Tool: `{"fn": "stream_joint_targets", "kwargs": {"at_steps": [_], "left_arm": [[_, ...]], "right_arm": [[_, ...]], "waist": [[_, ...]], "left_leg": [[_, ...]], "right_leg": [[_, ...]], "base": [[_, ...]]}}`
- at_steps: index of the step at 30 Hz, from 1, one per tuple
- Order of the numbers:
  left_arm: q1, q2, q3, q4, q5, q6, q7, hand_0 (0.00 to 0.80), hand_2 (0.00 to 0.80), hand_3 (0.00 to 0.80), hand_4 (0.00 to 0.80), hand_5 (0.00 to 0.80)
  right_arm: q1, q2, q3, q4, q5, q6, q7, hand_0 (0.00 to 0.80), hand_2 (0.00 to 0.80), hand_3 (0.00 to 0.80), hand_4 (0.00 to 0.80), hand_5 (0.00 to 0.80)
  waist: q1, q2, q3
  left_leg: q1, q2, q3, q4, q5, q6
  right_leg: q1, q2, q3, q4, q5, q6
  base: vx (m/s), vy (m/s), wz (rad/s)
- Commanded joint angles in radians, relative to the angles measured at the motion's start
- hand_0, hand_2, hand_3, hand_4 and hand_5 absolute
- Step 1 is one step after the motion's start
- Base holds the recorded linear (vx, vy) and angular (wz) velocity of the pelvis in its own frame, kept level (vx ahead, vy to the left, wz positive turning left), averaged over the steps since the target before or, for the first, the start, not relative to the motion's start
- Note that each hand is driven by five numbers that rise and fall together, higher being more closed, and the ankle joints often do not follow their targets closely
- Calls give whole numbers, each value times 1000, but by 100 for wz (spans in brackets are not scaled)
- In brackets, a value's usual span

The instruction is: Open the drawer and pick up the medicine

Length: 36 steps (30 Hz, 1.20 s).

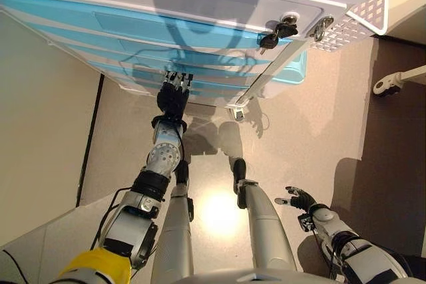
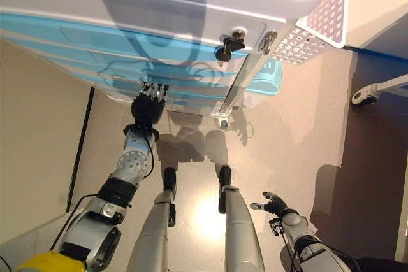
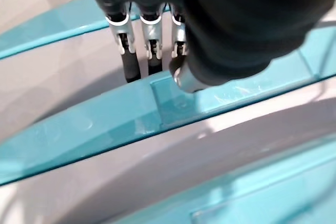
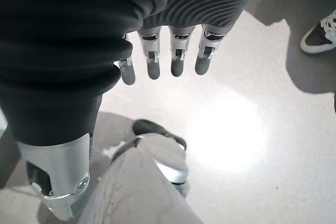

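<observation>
Fingers [image 3: 130, 56] of left hand [image 1: 173, 100] tip-hidden behind drawer [image 3: 105, 124] lip.

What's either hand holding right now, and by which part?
Only a drawer front is held. The left hand has its fingertips at a blue drawer front, hooked over its lip. The right hand hangs open over the floor.

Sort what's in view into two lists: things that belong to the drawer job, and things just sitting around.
Belongs to the job:
- drawer cabinet, teal drawer fronts shut
- teal drawer front that the left hand's fingers reach over
- left hand, at the drawers
- right hand, low and idle, fingers straight
- medicine: not visible

Just lying about:
- keys in the lock
- white perforated basket
- a person's shoe
</observation>
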State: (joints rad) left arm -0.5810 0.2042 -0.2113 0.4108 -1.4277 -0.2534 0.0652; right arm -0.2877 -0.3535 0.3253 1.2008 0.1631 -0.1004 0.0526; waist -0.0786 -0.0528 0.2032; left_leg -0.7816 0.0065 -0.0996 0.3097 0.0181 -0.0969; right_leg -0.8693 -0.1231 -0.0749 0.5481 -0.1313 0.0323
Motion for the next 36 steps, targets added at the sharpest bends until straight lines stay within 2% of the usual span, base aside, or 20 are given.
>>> {"fn": "stream_joint_targets", "kwargs": {"at_steps": [1,8,20,36], "left_arm": [[43,56,67,-228,77,-28,-107,800,800,800,800,800],[105,67,79,-248,69,-5,-130,800,800,800,800,800],[195,57,118,-257,47,11,-156,800,800,800,800,800],[339,3,171,-188,-16,36,-176,800,800,800,800,800]], "right_arm": [[41,-52,10,16,-30,17,-16,0,0,0,0,0],[44,-53,0,17,-36,17,-12,0,0,0,0,0],[42,-58,-12,17,-38,14,-3,0,0,0,0,0],[25,-66,-22,3,-41,12,-3,0,0,0,0,0]], "waist": [[20,7,-49],[37,22,-37],[48,18,-22],[66,7,1]], "left_leg": [[-89,-33,-23,45,3,45],[-89,-37,-32,38,12,41],[-98,-39,-20,57,2,54],[-108,-36,0,108,-27,72]], "right_leg": [[-2,30,-21,-30,36,28],[2,25,-38,-29,32,26],[-4,21,-23,-30,41,28],[-11,22,-8,-30,62,34]], "base": [[-15,-10,10],[-27,-6,9],[-12,21,-1],[-12,20,-3]]}}
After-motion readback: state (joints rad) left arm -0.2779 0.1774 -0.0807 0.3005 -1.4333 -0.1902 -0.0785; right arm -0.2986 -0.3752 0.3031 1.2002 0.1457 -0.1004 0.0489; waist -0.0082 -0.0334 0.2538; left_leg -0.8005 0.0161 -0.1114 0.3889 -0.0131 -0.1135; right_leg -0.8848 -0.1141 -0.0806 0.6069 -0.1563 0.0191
